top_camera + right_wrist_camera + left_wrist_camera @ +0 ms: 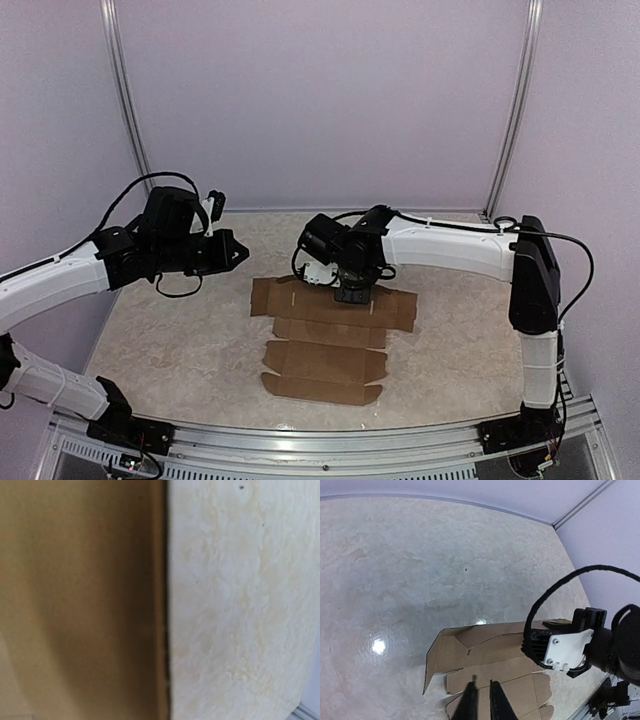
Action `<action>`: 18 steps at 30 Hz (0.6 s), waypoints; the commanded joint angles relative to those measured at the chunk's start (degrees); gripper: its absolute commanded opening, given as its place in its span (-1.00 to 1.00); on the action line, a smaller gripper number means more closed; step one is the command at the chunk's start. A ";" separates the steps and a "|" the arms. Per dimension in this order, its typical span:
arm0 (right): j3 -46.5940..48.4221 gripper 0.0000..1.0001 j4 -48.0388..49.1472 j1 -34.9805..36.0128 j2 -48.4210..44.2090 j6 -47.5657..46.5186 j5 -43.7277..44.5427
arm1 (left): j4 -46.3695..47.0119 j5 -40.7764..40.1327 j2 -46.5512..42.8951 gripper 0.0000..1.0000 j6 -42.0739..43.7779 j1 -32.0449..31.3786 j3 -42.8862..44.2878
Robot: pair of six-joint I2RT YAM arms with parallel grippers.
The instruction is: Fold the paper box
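Observation:
The paper box (325, 345) lies as an unfolded brown die-cut sheet in the middle of the table, flaps spread out and far panel raised. My right gripper (352, 294) points down onto its far panel and touches it. The right wrist view shows none of its fingers, only blurred cardboard (75, 600) close up, next to bare table. My left gripper (240, 252) hangs in the air left of the sheet's far corner. In the left wrist view its fingers (472, 700) stand almost together with nothing between them, above the paper box (510, 677), whose left flap is slightly raised.
The marbled table (170, 340) is ringed by pale walls, with metal posts (125, 100) at the back corners and a rail (320, 440) along the near edge. The right arm's wrist (565, 647) and its black cable (555, 590) stand over the sheet's far edge.

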 commanded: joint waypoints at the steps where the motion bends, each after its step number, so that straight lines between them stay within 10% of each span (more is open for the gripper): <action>1: 0.19 -1.00 1.23 1.60 -4.01 1.40 0.77 | 2.08 2.08 3.41 -1.00 -1.19 -0.31 3.70; 18: -2.43 -1.00 4.53 5.34 -7.96 2.63 3.61 | 2.19 1.25 13.12 -1.00 -1.49 -1.29 7.78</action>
